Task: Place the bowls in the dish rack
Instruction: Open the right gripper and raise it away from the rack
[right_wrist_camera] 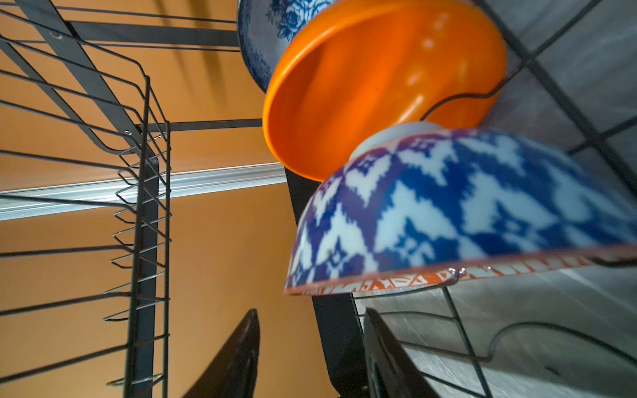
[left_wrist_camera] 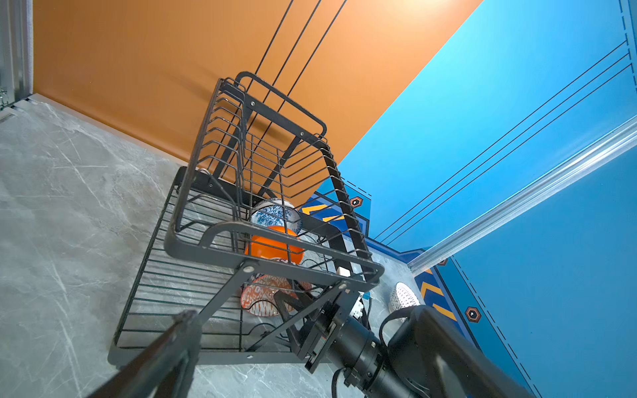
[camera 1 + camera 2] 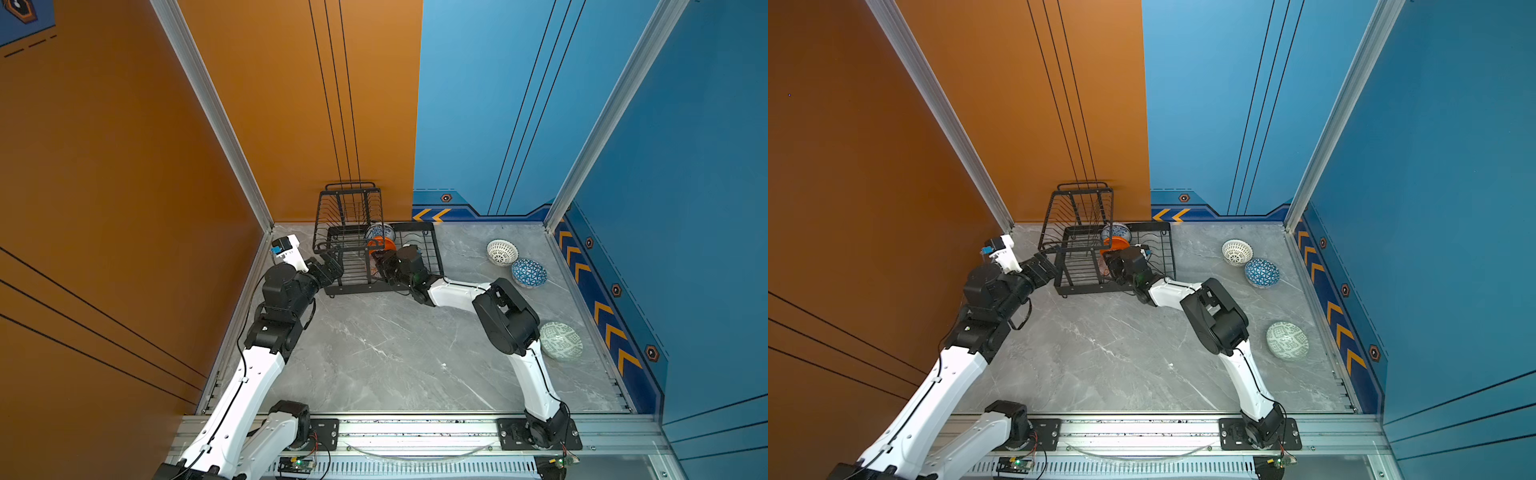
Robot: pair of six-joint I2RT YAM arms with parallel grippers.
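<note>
Right end effector (image 1: 312, 313) stands released just beside the geometric bowl (image 1: 448, 213) (propped against the orange bowl (image 1: 379, 79)); a careless retreat could clip its rim and topple it.

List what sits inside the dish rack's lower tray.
Three bowls on edge in the dish rack: blue-white floral bowl, orange bowl, orange-white geometric bowl. The right gripper hides part of the last one.

No legible words, numbers or brand marks anywhere in view, orange chevron arrows (image 3: 432, 215) on the dark blue band (image 3: 498, 220) along the back wall's foot, further orange chevrons (image 3: 602, 309) down the right wall's band, hexagon emblems (image 3: 446, 198) carrying no characters, blue sticker (image 3: 275, 250) on the left wrist's white housing, unreadable.
</note>
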